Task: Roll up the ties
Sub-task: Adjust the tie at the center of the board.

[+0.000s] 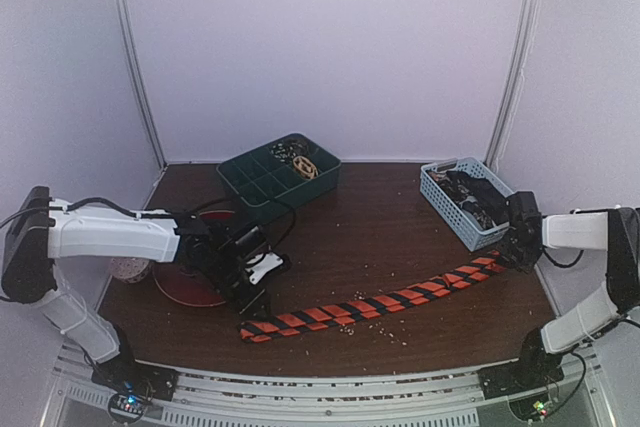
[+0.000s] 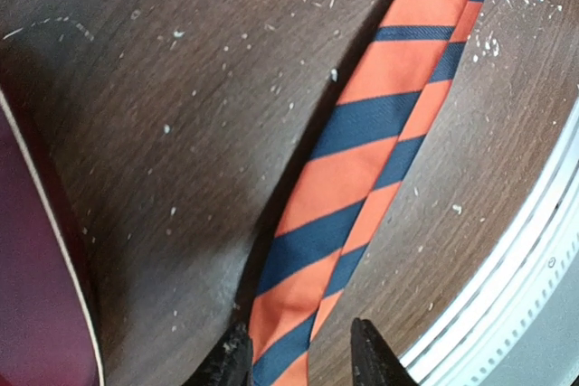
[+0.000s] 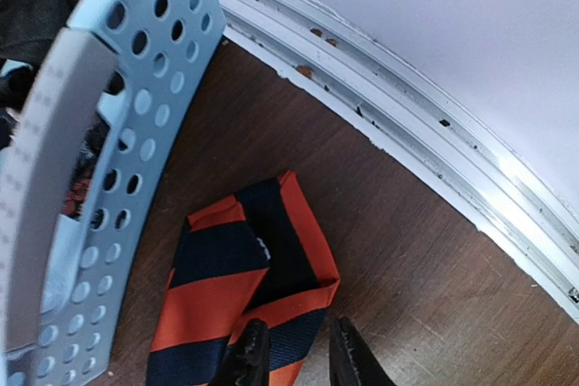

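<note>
Fingertips (image 2: 369,354) of my left gripper (image 2: 297,361): spread, straddling the narrow end of the striped tie (image 1: 370,302), not pinching it. Tie: flat, smooth woven band, orange-red and black, long axis running across the dark wooden table (image 1: 380,217) from left gripper to my right gripper (image 3: 294,359). Right gripper: narrowly parted over the folded wide end, beside the blue perforated basket (image 3: 118,133).

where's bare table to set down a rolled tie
Widest bare wood is mid-table, bordered by the green tray, the blue basket and the striped tie. A narrower strip runs between the tie and the near edge. Crowded: the left, with the red plate and left gripper; the right corner by the basket and right gripper.
</note>
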`<state>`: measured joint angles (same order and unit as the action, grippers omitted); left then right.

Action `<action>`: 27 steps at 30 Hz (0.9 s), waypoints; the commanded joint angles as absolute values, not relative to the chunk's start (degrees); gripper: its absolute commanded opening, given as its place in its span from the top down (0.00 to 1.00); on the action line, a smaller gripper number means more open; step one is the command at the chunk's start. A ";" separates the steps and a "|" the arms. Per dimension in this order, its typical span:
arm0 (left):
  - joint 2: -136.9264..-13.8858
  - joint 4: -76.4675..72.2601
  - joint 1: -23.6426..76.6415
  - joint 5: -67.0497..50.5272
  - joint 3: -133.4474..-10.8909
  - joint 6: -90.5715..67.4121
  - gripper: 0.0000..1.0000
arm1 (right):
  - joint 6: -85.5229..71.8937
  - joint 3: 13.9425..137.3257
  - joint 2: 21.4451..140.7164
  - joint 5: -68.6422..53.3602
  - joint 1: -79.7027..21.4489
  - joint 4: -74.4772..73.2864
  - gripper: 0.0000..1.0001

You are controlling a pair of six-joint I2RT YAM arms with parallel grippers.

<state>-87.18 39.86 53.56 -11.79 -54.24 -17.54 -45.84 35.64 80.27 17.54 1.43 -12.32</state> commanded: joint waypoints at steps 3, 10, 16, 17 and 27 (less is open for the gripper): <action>-92.93 33.54 53.17 -12.39 -53.97 -16.01 0.61 | -48.84 35.97 77.00 16.04 1.76 -12.67 0.76; -95.62 34.15 53.18 -9.53 -53.23 -16.13 0.60 | -53.12 36.31 78.74 14.09 1.76 -8.59 0.75; -94.76 34.19 53.17 -10.19 -52.69 -16.01 0.61 | -55.51 36.09 83.10 12.17 1.75 -5.33 0.75; -94.62 34.19 53.17 -10.30 -52.63 -16.00 0.61 | -55.83 36.42 83.87 12.04 1.76 -5.32 0.75; -93.60 34.19 53.20 -10.30 -52.10 -16.82 0.63 | -56.61 36.24 85.91 14.43 1.76 -3.91 0.91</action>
<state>-95.15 34.89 53.56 -10.28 -52.77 -16.82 -55.57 35.99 85.73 12.60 1.43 -4.73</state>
